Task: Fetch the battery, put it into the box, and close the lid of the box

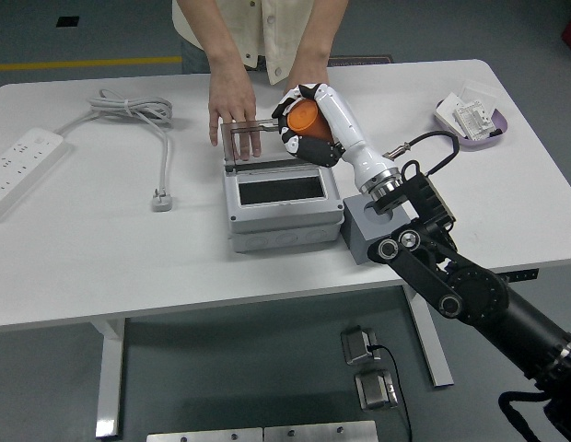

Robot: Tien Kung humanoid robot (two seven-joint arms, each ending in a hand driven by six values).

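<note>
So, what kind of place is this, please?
Probably a robotics lab or test workshop. A white height-adjustable table stands on a grey floor with a yellow line, a white power strip lies on it, and a person steadies the grey plastic box.

White power strip at 9 o'clock, its cable coiled at 10; purple tray at 2, w/ maybe cards.

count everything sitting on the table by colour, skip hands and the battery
white: 2, power strip and its cable
grey: 2, box and block
purple: 1, tray
total: 5
</note>
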